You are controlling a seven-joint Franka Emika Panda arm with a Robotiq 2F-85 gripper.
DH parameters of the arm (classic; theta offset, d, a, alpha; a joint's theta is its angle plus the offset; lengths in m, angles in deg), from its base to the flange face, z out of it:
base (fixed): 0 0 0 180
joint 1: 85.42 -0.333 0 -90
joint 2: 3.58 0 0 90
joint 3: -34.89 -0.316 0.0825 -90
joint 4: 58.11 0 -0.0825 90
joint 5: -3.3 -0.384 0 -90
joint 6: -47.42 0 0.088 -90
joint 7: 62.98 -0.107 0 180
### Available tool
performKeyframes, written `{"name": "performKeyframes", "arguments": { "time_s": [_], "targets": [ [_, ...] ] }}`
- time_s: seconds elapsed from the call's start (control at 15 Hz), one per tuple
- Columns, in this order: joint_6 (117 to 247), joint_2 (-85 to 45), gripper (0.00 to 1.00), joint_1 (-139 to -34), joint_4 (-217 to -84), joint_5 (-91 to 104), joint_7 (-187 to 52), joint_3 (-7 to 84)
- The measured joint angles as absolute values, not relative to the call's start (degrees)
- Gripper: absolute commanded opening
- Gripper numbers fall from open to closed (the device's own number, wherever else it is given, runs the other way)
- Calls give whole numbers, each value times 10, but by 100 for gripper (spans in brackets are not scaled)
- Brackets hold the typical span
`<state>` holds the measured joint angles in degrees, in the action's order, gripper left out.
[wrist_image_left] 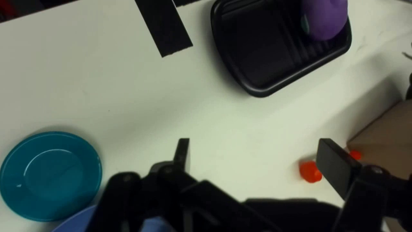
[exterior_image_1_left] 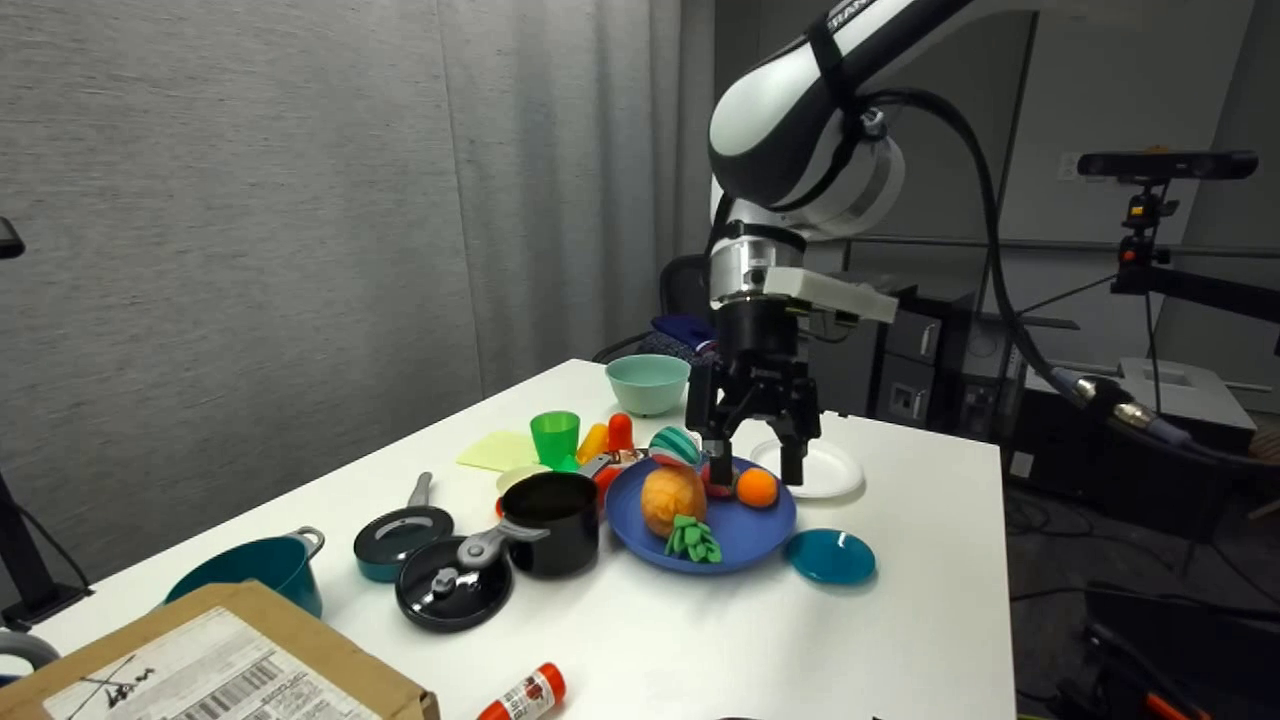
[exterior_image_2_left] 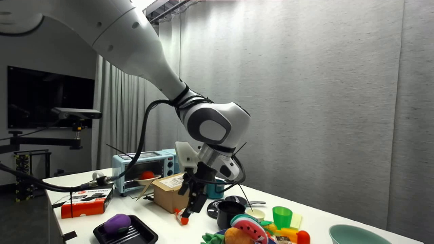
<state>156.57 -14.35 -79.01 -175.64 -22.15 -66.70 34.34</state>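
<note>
My gripper point(exterior_image_1_left: 756, 465) is open and empty above the white table; its spread fingers also show in the wrist view point(wrist_image_left: 254, 151) and in an exterior view point(exterior_image_2_left: 191, 205). In the wrist view a red-capped bottle point(wrist_image_left: 309, 171) lies below, partly hidden by the right-hand finger. A teal saucer point(wrist_image_left: 51, 177) lies to the left, with the edge of a blue plate point(wrist_image_left: 75, 222) below it. A black tray point(wrist_image_left: 257, 48) holding a purple eggplant point(wrist_image_left: 325, 19) is at the top. The blue plate point(exterior_image_1_left: 745, 545) bears a brown-orange toy with green leaves point(exterior_image_1_left: 672, 500), an orange point(exterior_image_1_left: 757, 487) and a watermelon slice point(exterior_image_1_left: 675, 446).
A black pot point(exterior_image_1_left: 550, 535), a lid point(exterior_image_1_left: 455, 590), a pan point(exterior_image_1_left: 400, 535) and a teal pot point(exterior_image_1_left: 255, 575) stand beside the blue plate. A cardboard box point(exterior_image_2_left: 169, 198), a toaster oven point(exterior_image_2_left: 144, 157) and a Velcro box point(exterior_image_2_left: 84, 206) are farther along. A green bowl point(exterior_image_1_left: 648, 385) and cup point(exterior_image_1_left: 555, 437) stand behind.
</note>
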Motion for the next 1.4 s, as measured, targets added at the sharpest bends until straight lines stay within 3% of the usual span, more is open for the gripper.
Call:
{"name": "performKeyframes", "arguments": {
  "time_s": [0.27, 0.73, 1.4],
  "targets": [
    [1511, -133, 100, -813, -1744, -212, -596, 334],
    [1560, -221, 100, -845, -1758, -233, -459, 295],
    [1594, -224, 100, -818, -1755, -309, -417, 303]
  ]
}}
